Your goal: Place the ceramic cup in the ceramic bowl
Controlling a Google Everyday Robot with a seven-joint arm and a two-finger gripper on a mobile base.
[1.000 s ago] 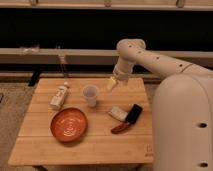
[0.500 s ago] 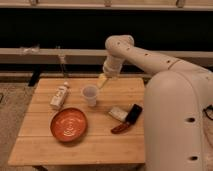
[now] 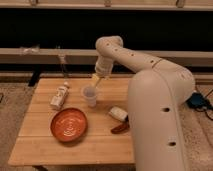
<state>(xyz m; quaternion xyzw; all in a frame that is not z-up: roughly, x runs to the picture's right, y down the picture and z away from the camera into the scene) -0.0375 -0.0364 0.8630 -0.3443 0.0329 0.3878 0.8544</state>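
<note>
The gripper (image 3: 95, 80) is held just above the far rim of the ceramic cup (image 3: 90, 96); whether it is open or closed cannot be told. The cup is stood upright near the middle of the wooden worktop (image 3: 45, 145), apart from the ceramic bowl (image 3: 69, 124), which is set nearer the front edge. A white bottle (image 3: 59, 96) is laid on its side beyond the bowl, and a dark red object (image 3: 120, 128) is seen on the cup's other side.
</note>
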